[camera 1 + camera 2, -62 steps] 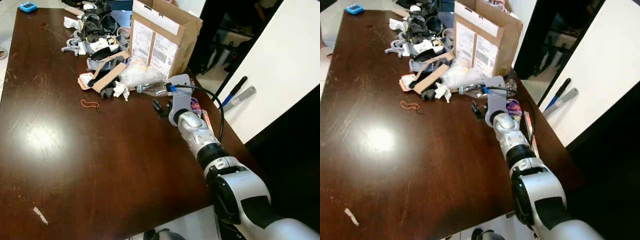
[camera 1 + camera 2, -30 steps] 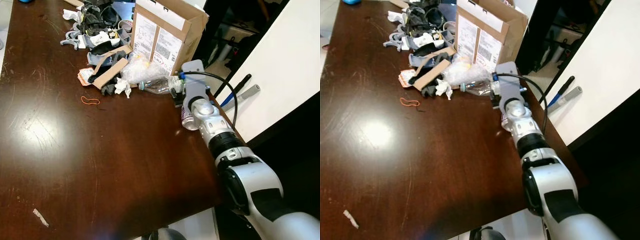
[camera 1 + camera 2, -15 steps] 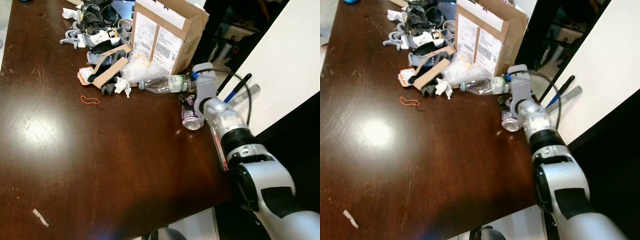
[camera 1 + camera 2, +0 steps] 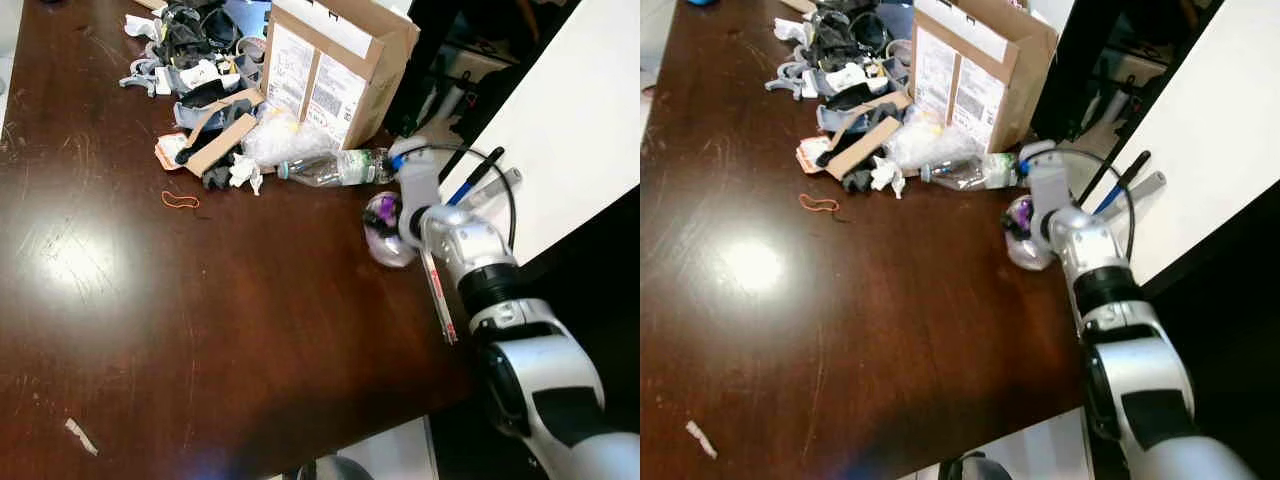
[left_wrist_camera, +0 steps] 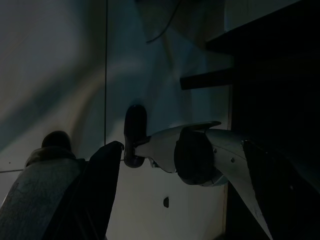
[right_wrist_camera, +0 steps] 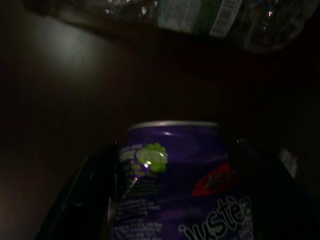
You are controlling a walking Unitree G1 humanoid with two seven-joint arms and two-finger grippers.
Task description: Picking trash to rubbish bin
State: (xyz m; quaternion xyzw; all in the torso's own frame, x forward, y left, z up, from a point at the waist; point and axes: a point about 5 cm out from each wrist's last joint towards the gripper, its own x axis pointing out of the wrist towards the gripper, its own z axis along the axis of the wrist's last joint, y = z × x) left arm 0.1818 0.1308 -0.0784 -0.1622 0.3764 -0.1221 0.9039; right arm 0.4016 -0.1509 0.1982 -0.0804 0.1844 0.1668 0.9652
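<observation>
A purple drink can (image 4: 383, 226) is near the right edge of the dark wooden table (image 4: 200, 300), blurred and tilted. My right gripper (image 4: 1025, 228) is shut on it; in the right wrist view the can (image 6: 175, 185) sits between the two black fingers (image 6: 95, 195). A clear plastic bottle (image 4: 330, 168) lies just beyond the can, beside crumpled plastic and paper scraps (image 4: 245, 172). My left arm hangs idle; its wrist view is dark and looks down at the floor.
An open cardboard box (image 4: 330, 70) stands behind the bottle. A heap of grey and black items (image 4: 200, 90) fills the far side. An orange rubber band (image 4: 181, 201) and a white scrap (image 4: 80, 435) lie on the table. Handles (image 4: 480, 175) lean off the right edge.
My right arm moved a little right, from beside the bottle to the can by the edge. The can lay on its side; now the gripper holds it and it is tilted up.
</observation>
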